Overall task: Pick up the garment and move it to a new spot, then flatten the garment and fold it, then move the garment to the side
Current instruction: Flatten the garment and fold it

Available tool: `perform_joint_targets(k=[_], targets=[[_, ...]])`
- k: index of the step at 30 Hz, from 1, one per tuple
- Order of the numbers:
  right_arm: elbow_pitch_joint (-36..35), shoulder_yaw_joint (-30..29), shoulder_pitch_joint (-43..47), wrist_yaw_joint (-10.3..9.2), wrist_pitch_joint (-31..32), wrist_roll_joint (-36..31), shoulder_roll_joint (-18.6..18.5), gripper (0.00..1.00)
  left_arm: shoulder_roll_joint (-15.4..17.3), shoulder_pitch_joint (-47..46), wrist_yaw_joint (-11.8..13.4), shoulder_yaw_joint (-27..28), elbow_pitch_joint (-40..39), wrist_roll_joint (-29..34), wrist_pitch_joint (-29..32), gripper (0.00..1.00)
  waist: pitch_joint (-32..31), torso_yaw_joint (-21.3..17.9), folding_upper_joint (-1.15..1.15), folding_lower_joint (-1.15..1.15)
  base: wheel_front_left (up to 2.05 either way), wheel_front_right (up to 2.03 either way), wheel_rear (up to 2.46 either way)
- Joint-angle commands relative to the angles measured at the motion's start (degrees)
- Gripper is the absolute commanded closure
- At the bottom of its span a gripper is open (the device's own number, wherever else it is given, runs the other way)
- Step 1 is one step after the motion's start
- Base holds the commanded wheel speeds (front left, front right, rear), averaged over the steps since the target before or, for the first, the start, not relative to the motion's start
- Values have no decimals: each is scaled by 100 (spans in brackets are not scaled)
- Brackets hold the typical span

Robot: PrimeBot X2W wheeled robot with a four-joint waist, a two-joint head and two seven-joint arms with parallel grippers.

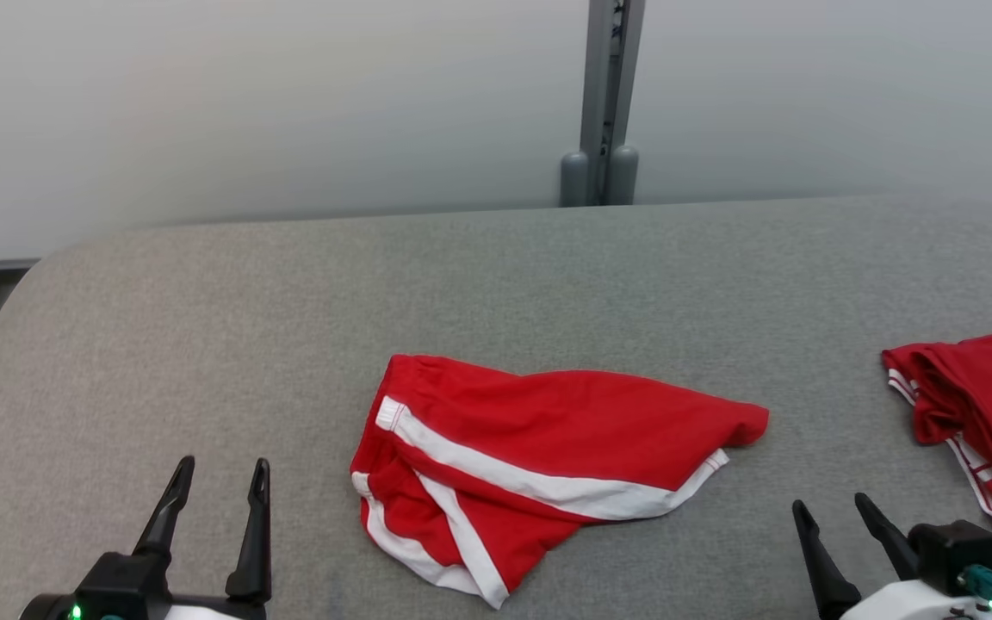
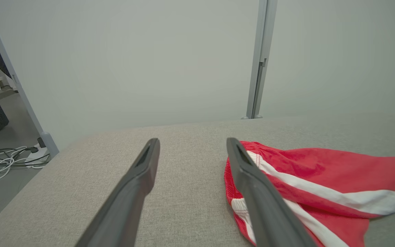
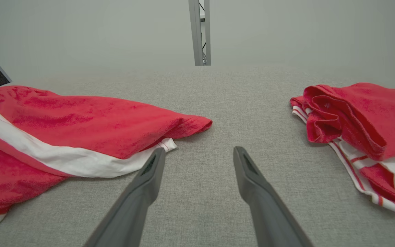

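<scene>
Head cam: both grippers sit low in front of me. The L gripper (image 1: 224, 465) has its fingers spread w/ nothing between them, and the R gripper (image 1: 829, 501) is likewise spread and empty. The garment (image 1: 548, 448), red shorts w/ white side stripes, lies rumpled on the grey table (image 1: 289, 327). It's ahead and to the right of the L gripper, ahead and to the left of the R gripper, touching neither. A second red garment (image 1: 978, 405) is bunched off to the R gripper's right, well apart from the shorts. L wrist cam: the gathered waistband (image 2: 238, 206) lies off my right finger's side, w/ bare table straight ahead between the fingers. R wrist cam: the white hem corner (image 3: 167, 144) lies just beyond my left fingertip, and the other pile is ahead-right. I judge this is step 1, the pickup, not yet begun. To do it well, I'd swing the L gripper right until the waistband sits between the fingers, and bring the R gripper left onto the hem corner. Then come down low, slide one finger under the cloth and close on a thick fold, since a single thin layer will prob slip. Lift both ends together & level so the shorts hang open rather than twist. Keep the R wrist away from the other pile to avoid a snag.
</scene>
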Motion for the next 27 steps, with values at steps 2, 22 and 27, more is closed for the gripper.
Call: perform_joint_targets(k=[2,22,27], targets=[[285,92,-228,0,-1,77,-93,0,4,-183,-29,-23,-29,54,-12,0,158,141,0,0,0,0,0],[3354,1110,-2093,-1,-668,855,-210,100,-214,-999,-273,-207,388,75,-251,0,861,586,0,0,0,0,0],[3396,1047,-1913,-2,-998,1146,-271,100,-217,-1003,-286,-175,472,58,-286,0,820,494,0,0,0,0,0]])
